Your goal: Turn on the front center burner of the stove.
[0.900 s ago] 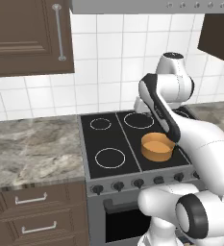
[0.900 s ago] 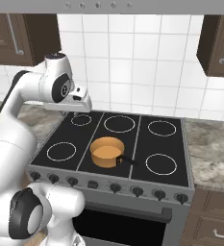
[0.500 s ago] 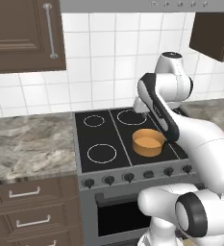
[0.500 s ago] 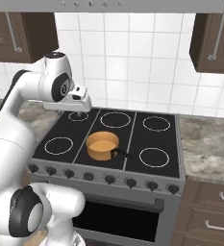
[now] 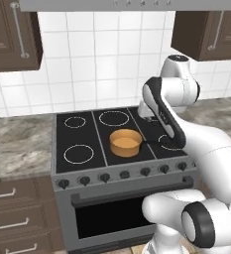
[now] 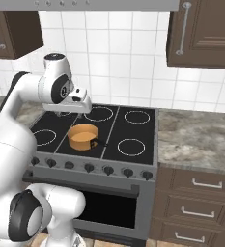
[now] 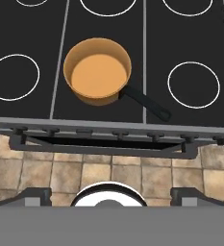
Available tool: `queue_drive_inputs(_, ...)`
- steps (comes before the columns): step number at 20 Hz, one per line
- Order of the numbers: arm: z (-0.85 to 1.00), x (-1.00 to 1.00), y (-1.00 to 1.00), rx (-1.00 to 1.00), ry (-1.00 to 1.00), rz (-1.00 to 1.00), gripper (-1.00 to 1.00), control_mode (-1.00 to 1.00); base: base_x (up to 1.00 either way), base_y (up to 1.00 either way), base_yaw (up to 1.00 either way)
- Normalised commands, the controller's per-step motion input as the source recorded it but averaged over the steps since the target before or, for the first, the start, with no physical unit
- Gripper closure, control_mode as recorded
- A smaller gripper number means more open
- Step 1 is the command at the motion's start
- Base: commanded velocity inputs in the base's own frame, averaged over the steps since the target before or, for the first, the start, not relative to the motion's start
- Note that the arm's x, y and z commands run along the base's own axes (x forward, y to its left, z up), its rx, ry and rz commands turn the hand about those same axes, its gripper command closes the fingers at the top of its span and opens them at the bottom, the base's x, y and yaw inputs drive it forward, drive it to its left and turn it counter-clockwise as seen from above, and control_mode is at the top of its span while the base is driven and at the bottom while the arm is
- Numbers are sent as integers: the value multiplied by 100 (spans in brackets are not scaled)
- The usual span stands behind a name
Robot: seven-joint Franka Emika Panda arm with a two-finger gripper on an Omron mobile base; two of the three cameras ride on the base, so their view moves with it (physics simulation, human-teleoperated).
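so nearest the base, the stove's [image 5: 122,198] dark oven window and handle bar are seen, with the row of black knobs [image 6: 89,167] strung just above them, none of them touched. The stove itself is set between brown drawer cabinets [image 6: 196,202] under marble-look counter [image 6: 196,140]

Past the knobs, an orange saucepan [image 7: 98,71] is parked on the front center ring of the black glass cooktop [image 7: 31,103], upright, nothing inside it but its own bare orange bottom. In the hand view its black handle [image 7: 144,103] is pointed toward about 4 o'clock, ending short of the front edge

The claw [image 6: 65,114] is hung over the floor in front of the stove, higher than the pan and apart from it. Its fingertips [image 7: 35,194] are spread wide at the bottom corners of the hand view, nothing pinched between them, nothing touched

Farthest back, white tile wall [image 5: 97,64] and dark upper cabinets [image 6: 203,31] are seen
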Motion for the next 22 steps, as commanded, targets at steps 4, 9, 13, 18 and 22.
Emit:
queue_drive_inputs(4,0,0,0,0,0,0,-100,100,8,-38,-1)
queue_drive_inputs(9,0,0,0,0,0,0,-100,100,21,-19,0)
queue_drive_inputs(13,0,0,0,0,0,0,-100,100,0,-16,0)
queue_drive_inputs(18,-7,0,17,0,-1,0,-100,-100,0,-1,0)
queue_drive_inputs(22,-40,-7,96,0,-16,-1,-100,-100,0,0,0)
